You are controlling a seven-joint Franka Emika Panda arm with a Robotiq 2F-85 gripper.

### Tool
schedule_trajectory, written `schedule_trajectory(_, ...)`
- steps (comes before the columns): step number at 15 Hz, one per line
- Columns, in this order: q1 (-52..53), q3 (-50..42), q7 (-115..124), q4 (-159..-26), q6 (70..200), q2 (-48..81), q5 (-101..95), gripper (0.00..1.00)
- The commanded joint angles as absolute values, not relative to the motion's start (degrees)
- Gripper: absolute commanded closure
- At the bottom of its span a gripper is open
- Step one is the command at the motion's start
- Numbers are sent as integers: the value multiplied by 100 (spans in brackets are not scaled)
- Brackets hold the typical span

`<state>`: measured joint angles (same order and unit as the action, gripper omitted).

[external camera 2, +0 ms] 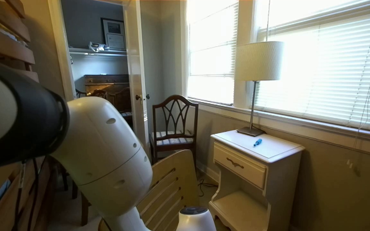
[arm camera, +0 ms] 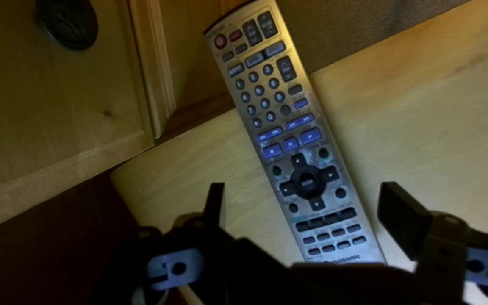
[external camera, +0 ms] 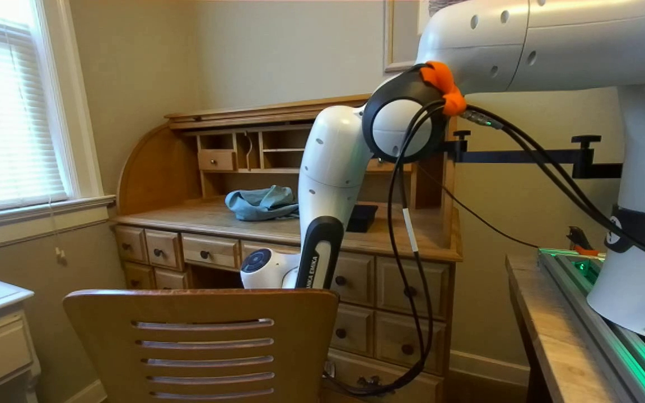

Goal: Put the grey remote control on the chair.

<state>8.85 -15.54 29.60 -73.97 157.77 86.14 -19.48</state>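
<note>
On the seat of the chair (arm camera: 430,110), your grey remote control (arm camera: 297,135) lies face up, its number keys and Panasonic lettering readable in the wrist view and its red-button end reaching past the edge of the chair. Your gripper (arm camera: 305,207) is released over that seat, its two fingers well apart, one to each side of the remote with a gap showing next to both; whether the fingertips touch the chair you cannot tell from here. Just beyond a rounded corner of the chair you face the drawer fronts of the roll-top desk (external camera: 266,228), one with a dark knob (arm camera: 68,23). In an exterior view your arm (external camera: 331,157) slopes down behind the slatted back of the chair, which hides the gripper from you there. Beyond the chair from that camera, a blue cloth (external camera: 263,202) lies on the desktop. Off to the side of the chair, the robot's base (external camera: 641,291) stands on a wooden table (external camera: 563,330). Near the chair you also have a white nightstand (external camera 2: 279,150), which carries a lamp (external camera 2: 259,61) and a small blue object (external camera 2: 257,142). Behind the chair, in an exterior view, you can see a dark-framed chair (external camera 2: 173,147) with a striped seat beside a door (external camera 2: 135,64).
</note>
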Motion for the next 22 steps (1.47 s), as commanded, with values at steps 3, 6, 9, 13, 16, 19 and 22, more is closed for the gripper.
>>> schedule_trajectory(3, 703, -1375, 2805, -7250, 15540, 8614, -1998, 11)
schedule_trajectory(6, 709, -1461, 2860, -7216, 15577, 8536, -1891, 2)
schedule_trajectory(9, 642, -1464, 2926, -7168, 15420, 8333, -1798, 0)
schedule_trajectory(13, 476, -1316, 2902, -7152, 15088, 7966, -1655, 0)
schedule_trajectory(16, 258, -1002, 2669, -7263, 14977, 7606, -1528, 0)
schedule_trajectory(19, 100, -723, 2262, -7650, 15173, 7062, -1671, 0)
schedule_trajectory(22, -50, -464, 1547, -8239, 15190, 6365, -1791, 0)
